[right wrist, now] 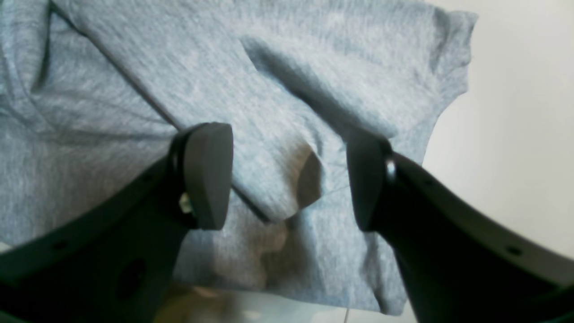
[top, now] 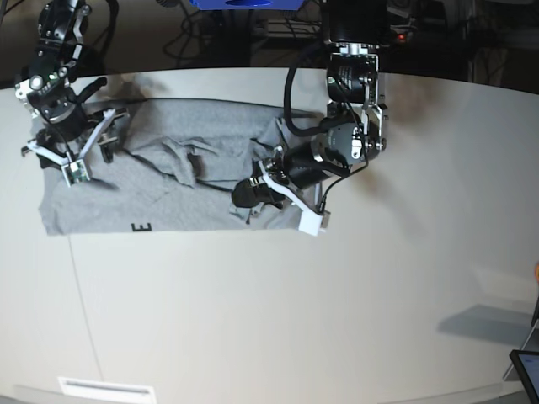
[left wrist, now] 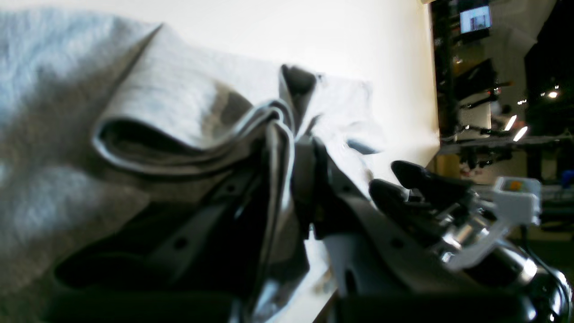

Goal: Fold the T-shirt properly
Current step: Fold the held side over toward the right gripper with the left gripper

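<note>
T-shirt (top: pixel 168 181) lay rumpled across the far left part of the white counter (top: pixel 278 320), one black letter showing near its front hem. Left claw (left wrist: pixel 287 134) was clenched on a bunched fold of the grey cloth at the shirt's right end. Right claw (right wrist: pixel 289 177) hung released over the shirt's left end, its pads (right wrist: pixel 208 175) spread apart above a small raised crease, gripping nothing.
</note>
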Tool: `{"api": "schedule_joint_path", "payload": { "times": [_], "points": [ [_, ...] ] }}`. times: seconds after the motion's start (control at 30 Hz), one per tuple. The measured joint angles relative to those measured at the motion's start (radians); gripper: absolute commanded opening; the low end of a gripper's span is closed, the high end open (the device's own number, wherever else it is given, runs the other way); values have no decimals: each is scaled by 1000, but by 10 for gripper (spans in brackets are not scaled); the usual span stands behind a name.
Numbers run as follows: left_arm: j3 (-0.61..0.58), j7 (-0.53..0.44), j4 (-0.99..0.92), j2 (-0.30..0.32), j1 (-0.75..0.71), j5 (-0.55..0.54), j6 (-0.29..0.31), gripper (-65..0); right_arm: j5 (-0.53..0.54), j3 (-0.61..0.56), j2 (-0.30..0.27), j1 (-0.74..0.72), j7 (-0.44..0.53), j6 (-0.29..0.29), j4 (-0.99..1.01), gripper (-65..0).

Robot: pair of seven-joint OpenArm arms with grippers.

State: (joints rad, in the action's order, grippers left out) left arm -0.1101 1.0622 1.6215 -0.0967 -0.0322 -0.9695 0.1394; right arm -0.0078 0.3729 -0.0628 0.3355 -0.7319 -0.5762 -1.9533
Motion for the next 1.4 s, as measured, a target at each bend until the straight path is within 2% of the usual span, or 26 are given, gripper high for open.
{"api": "schedule_joint_path", "payload": {
  "times": [0.13,0.43,0.67,0.73,0.93,0.97,1.07,1.17,1.23,1.3,1.37,1.4],
  "points": [
    [-1,0,-59,-1,11,-3,-1,-650,0,0,0,0,0,0,0,-274],
    [-31,-6,-62,3,16,-1,0,-638,0,0,0,0,0,0,0,-274],
    [-73,-5,-66,-43,41,-6,6,-462,0,0,0,0,1,0,0,-274],
    [-73,-35,-64,-47,43,-7,7,-427,0,0,0,0,0,0,0,-274],
    [-73,-68,-66,-45,41,-6,6,-363,0,0,0,3,1,0,0,-274],
    [-73,-68,-66,-45,40,-6,15,-356,0,0,0,3,1,0,0,-274],
    [-74,-68,-65,-49,40,-7,93,-359,0,0,0,3,1,0,0,-274],
    [-73,-64,-47,-49,40,-42,108,-361,0,0,0,3,1,0,0,-273],
    [-75,-61,-12,-36,40,-92,112,-361,0,0,0,3,1,0,0,-273],
    [-78,-61,49,7,41,-110,117,-363,0,-1,0,3,1,-18,0,-273],
    [-75,-61,119,63,48,-76,114,-363,-5,-1,-1,3,4,-108,0,-274],
    [-75,-60,156,93,51,-33,112,-364,-3,-2,0,4,6,-134,-1,-276]
  ]
}}
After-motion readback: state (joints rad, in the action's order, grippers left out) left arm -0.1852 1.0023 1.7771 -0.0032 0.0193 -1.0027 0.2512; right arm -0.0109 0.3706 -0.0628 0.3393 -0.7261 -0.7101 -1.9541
